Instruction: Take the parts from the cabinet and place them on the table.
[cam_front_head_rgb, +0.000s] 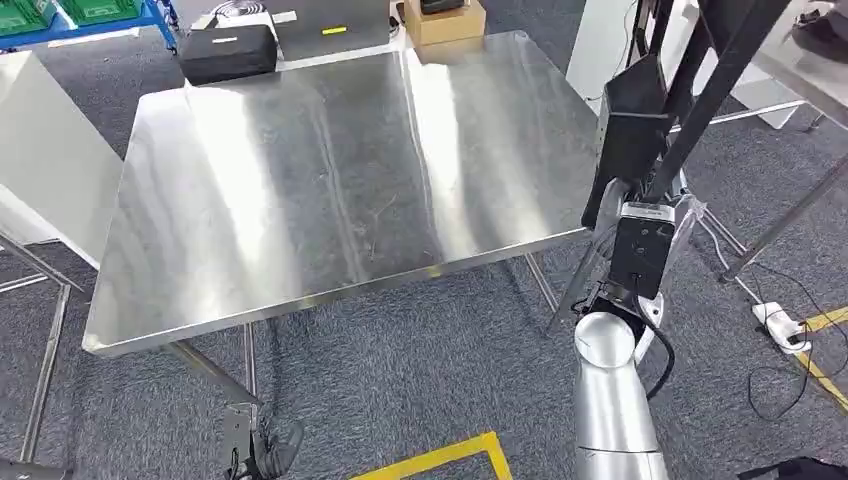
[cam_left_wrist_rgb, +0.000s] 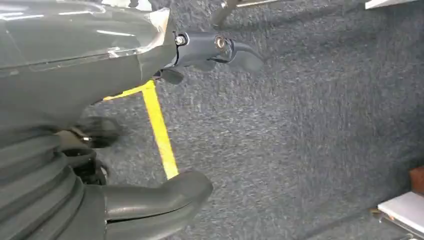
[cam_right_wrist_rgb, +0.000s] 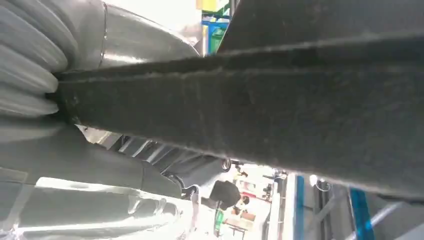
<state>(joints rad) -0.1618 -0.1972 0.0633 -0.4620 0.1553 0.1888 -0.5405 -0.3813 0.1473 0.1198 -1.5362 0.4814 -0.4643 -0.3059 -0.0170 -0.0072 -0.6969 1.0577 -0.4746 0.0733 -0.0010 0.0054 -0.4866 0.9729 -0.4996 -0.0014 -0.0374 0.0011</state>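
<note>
A bare steel table stands in front of me. My right arm rises at the table's right edge. My right hand holds a flat black part upright, just off the table's right side. In the right wrist view the black part runs as a wide dark bar across the hand, between its thumb and fingers. My left hand hangs over grey carpet, its thumb and fingers apart with nothing between them.
A black case and a cardboard box sit beyond the table's far edge. A white panel stands at the left. Another steel table is at the right. A power strip with cables and yellow tape lie on the floor.
</note>
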